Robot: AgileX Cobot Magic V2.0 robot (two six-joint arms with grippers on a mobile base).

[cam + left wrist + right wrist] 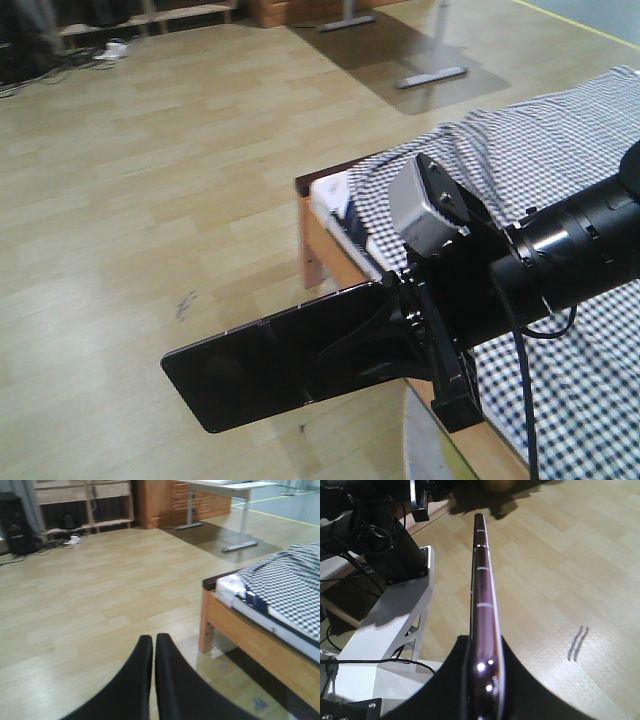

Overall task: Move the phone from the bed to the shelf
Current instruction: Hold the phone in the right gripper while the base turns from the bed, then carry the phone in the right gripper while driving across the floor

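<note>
The phone [280, 365], a glossy black slab, hangs tilted over the wood floor, left of the bed's corner. My right gripper [402, 335] is shut on its right end. In the right wrist view the phone [482, 575] shows edge-on, with a pinkish metal rim, clamped between the black fingers [512, 680] of the right gripper [481, 641]. The bed [560, 150] has black-and-white check cloth on a wooden frame [250, 640]. The pale wood shelf [85, 502] stands far across the room. My left gripper [153, 641] is shut with nothing in it, above the floor.
An orange-brown cabinet [160, 502] stands right of the shelf. A grey-legged desk [240, 515] is behind the bed. Cables and a white power strip [73, 539] lie by the shelf. The robot's white base [395, 615] is to the phone's left in the right wrist view.
</note>
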